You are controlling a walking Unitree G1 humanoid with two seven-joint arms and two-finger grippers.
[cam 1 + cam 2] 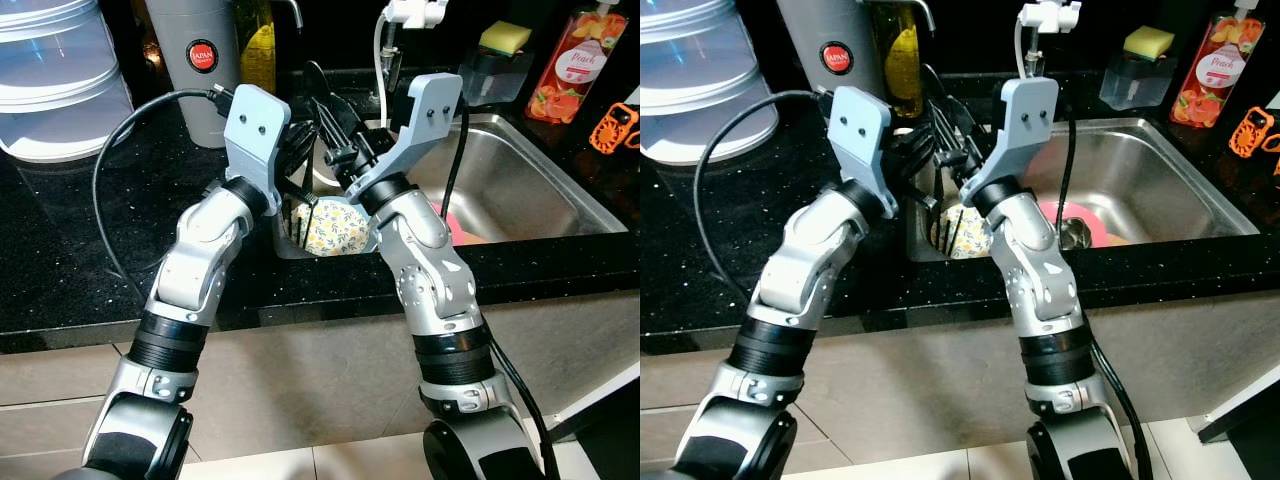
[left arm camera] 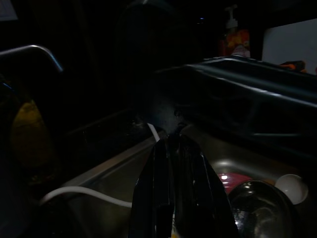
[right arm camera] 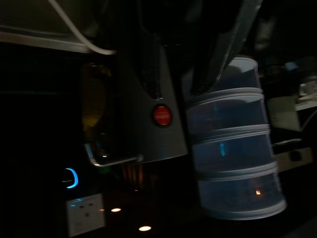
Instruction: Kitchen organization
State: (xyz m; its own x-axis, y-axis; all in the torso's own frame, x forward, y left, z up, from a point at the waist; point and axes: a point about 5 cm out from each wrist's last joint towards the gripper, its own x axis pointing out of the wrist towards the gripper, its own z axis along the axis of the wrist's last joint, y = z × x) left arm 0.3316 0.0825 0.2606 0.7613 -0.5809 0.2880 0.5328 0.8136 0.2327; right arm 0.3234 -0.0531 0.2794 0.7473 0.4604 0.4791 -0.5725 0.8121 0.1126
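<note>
Reaching together over the near-left corner of one steel sink (image 1: 530,190), both silver arms meet above a single flowered bowl (image 1: 333,228), cream with small yellow and dark sprigs, lying tilted against the sink's left wall. Left gripper (image 1: 300,150) sits at 11 o'clock from that bowl, its black fingers (image 2: 171,198) pressed together in the wrist view, with nothing seen between them. Right gripper (image 1: 335,135) hangs at 12 o'clock from the bowl; whether its fingers are apart or together I cannot tell.

Inside the sink, at 3 o'clock from the bowl, lie one pink plate (image 1: 1085,222) and one round metal bowl (image 2: 262,208).

On the glossy black speckled counter (image 1: 60,250), at 10 o'clock, stand one grey metal flask (image 1: 195,65) with a red round badge and one stack of clear round tubs (image 1: 55,75). At 2 o'clock are one yellow sponge (image 1: 505,38) on a holder and one orange soap bottle (image 1: 575,65).
</note>
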